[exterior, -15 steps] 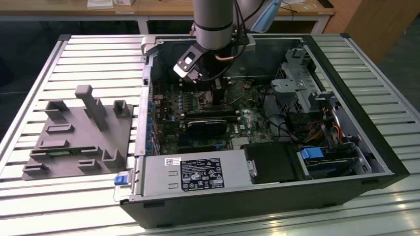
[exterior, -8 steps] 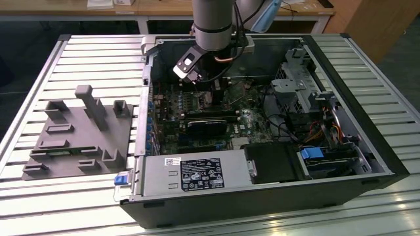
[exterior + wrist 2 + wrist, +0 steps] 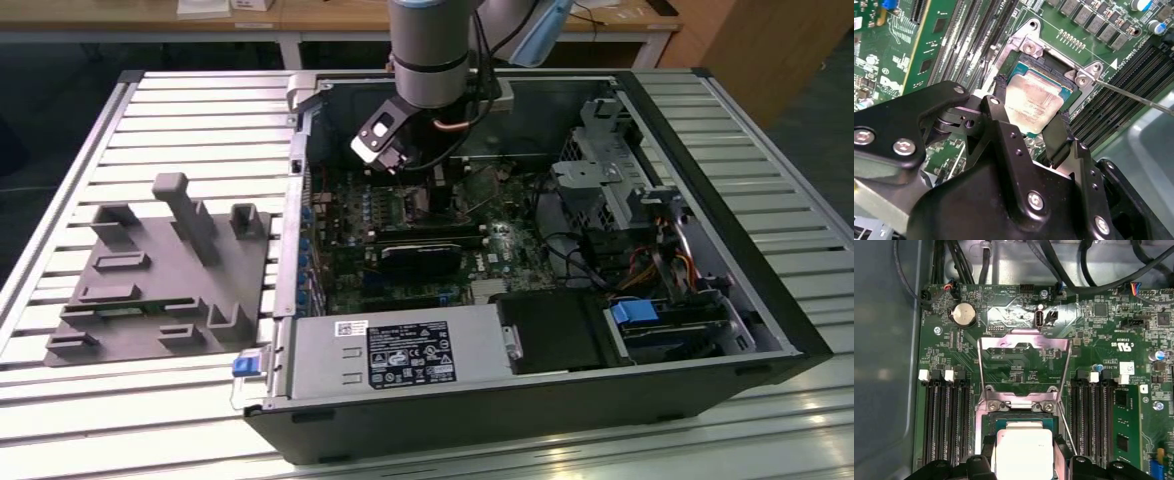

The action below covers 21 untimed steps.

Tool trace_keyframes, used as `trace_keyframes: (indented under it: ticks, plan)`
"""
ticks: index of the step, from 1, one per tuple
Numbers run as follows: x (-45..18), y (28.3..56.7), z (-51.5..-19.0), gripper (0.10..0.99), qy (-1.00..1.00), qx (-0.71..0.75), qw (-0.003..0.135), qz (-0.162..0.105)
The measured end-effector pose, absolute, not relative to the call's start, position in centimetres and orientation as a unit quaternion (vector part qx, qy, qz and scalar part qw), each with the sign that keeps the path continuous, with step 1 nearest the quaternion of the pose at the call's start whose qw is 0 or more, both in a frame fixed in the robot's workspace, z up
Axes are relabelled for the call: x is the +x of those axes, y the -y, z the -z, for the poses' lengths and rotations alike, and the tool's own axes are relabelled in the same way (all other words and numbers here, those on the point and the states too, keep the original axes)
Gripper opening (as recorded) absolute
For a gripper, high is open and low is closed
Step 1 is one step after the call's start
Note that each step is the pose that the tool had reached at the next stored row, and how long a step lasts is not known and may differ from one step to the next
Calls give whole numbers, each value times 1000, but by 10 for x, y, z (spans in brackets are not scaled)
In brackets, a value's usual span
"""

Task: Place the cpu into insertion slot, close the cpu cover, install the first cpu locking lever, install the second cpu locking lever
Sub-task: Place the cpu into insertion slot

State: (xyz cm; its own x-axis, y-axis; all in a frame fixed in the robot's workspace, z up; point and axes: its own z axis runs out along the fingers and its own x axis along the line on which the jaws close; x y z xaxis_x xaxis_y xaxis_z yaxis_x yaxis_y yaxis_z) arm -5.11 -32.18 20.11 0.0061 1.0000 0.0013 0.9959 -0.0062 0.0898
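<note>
cpu (image 3: 1034, 100) clamped by gripper (image 3: 1032, 105) over insertion slot (image 3: 1054, 66) (cpu cover (image 3: 1004, 342) open).

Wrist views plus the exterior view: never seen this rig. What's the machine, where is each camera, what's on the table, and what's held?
The machine is one robot arm reaching into an open PC case that lies on a slatted table. The exterior view comes from a camera off the arm. On that view's left a grey fixture sits on the table. Both wrist views come from cameras riding on the arm, looking at the motherboard. The black gripper is shut on the cpu, a flat silver square, at the slot. I cannot tell whether it is seated. The cover is swung open, away from the slot.
</note>
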Motion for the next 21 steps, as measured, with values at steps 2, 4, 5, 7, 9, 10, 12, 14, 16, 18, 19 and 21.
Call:
trace_keyframes:
  ticks: [2,4,5,7,9,10,12,14,16,18,19,21]
  plan:
    - [-51,321,-199,541,-704,709,31,-32]
    - [-51,321,-197,541,-703,710,31,-32]
    - [-51,321,-196,541,-703,710,32,-32]
    - [-52,321,-195,541,-702,711,32,-32]
    - [-52,321,-195,541,-702,711,32,-32]
    - [-52,321,-195,541,-702,711,32,-32]
    - [-52,321,-195,541,-702,711,32,-32]
    - [-52,321,-195,541,-702,711,30,-34]
    - [-52,321,-195,541,-701,711,29,-35]
    - [-52,321,-194,541,-702,711,29,-35]
    - [-52,321,-194,541,-702,711,29,-35]
    - [-52,321,-194,541,-702,711,29,-35]
